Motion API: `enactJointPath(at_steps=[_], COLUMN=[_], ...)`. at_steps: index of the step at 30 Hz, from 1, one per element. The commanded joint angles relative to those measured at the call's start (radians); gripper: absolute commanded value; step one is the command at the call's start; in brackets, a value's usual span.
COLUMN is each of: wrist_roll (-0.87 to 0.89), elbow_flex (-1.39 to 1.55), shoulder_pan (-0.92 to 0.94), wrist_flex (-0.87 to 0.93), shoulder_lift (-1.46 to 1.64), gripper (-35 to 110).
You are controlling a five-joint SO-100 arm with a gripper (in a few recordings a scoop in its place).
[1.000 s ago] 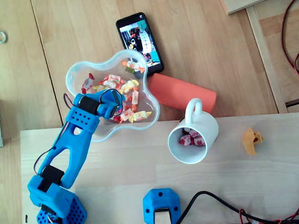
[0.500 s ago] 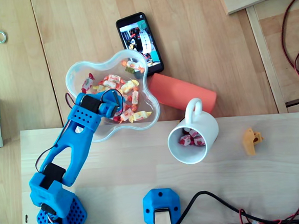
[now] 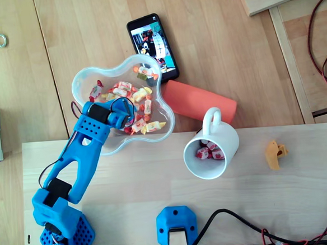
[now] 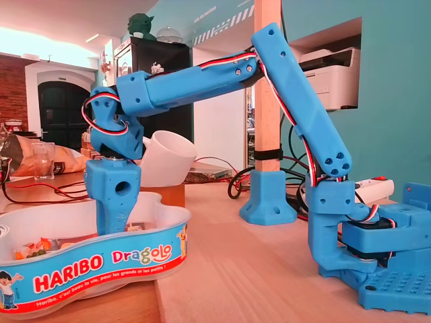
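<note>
1. Your blue two-finger gripper (image 3: 124,117) hangs pointing straight down inside the clear plastic wavy-rimmed sweet bowl (image 3: 123,143), at its middle. In the fixed view the bowl's printed wall (image 4: 101,259) hides the fingertips, so I cannot tell whether they are spread, closed or gripping a sweet.
2. Judging by that vertical posture, the arm is bent over this way so the fingers can come down on the pile from above rather than rake it sideways.
3. The wrapped sweets (image 3: 142,101) lie loose in the bowl. They are small twists of red, yellow, orange and white paper, bunched mostly to the right of and beyond the gripper in the overhead view. Some touch or overlap, so picking out a single one looks fiddly.
4. The bowl sits across the far edge of the pale wooden board (image 3: 156,179), probably to keep it within easy reach.
5. To the right in the overhead view a white ceramic mug (image 3: 226,135) rests tilted on an orange block, apart from the bowl. Its mouth is tipped up toward the camera and a few red-and-white sweets (image 3: 206,151) lie inside.
6. Its handle points far.
7. Farther right on the board lies a small orange plastic piece (image 3: 276,154), well apart from everything else.
</note>
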Motion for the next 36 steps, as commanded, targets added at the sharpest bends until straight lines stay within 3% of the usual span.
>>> enactJointPath(at_steps=[1,36], wrist_roll=[0.02,0.021], elbow_flex=[-0.011,-0.031], shoulder_pan=[0.011,0.015], wrist_flex=[0.009,0.009], shoulder_lift=[0.028,-0.04], gripper=[16,-2])
